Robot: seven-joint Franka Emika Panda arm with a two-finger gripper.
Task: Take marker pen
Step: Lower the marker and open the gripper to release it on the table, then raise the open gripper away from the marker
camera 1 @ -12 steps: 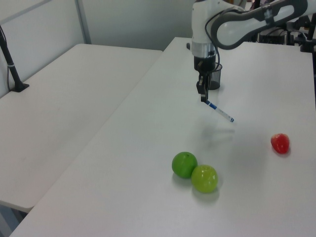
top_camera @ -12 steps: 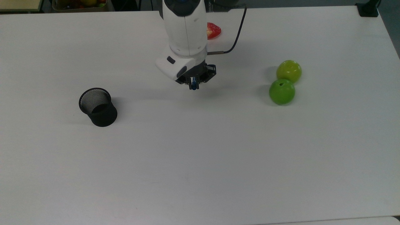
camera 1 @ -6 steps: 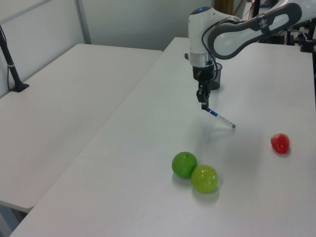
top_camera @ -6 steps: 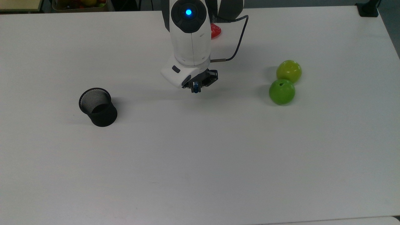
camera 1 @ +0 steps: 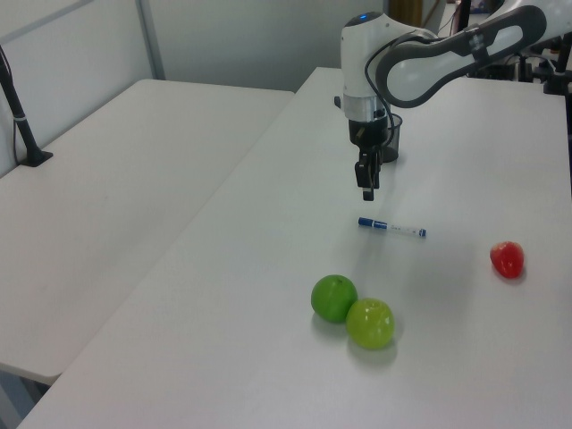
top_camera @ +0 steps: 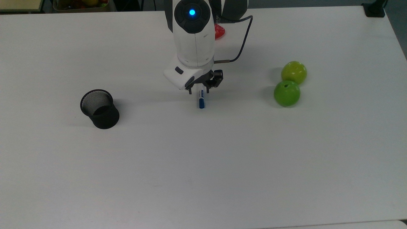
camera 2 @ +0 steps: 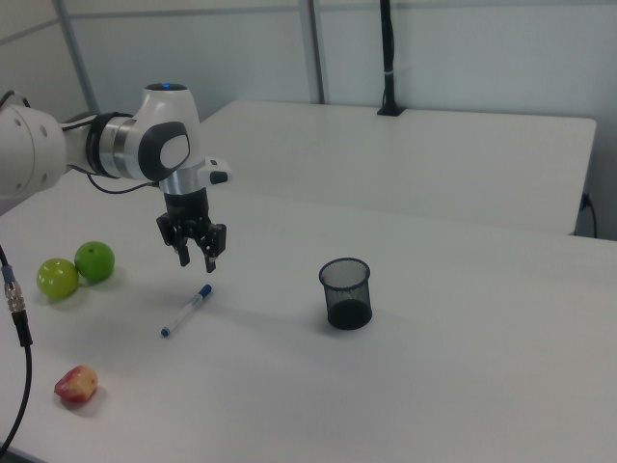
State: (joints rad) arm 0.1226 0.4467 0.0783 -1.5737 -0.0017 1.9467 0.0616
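In the top view your arm's white wrist housing covers the upper part of the marker pen [top_camera: 201,99] and part of the red fruit [top_camera: 219,31] behind it, so look to the side cameras for the full barrel. The marker pen [camera 1: 391,228] lies flat on the desk [top_camera: 222,165], blue cap toward the left view's left, white barrel running toward the red fruit [camera 1: 507,259]. In the right view it [camera 2: 188,310] sits just below the end effector [camera 2: 194,254], clear of it.

The end effector [camera 1: 367,189] hovers above the desk with its fingers spread apart and nothing between them.

You have open desk all around the pen. The black mesh cup [top_camera: 100,108] stands well apart toward the top view's left, and the two green apples [top_camera: 289,84], touching each other, sit well apart toward the top view's right. The desk's near edge is far from everything.

Half a second ago the pen hung tilted from the closed fingers; now it has dropped onto the desk and the fingers have parted.
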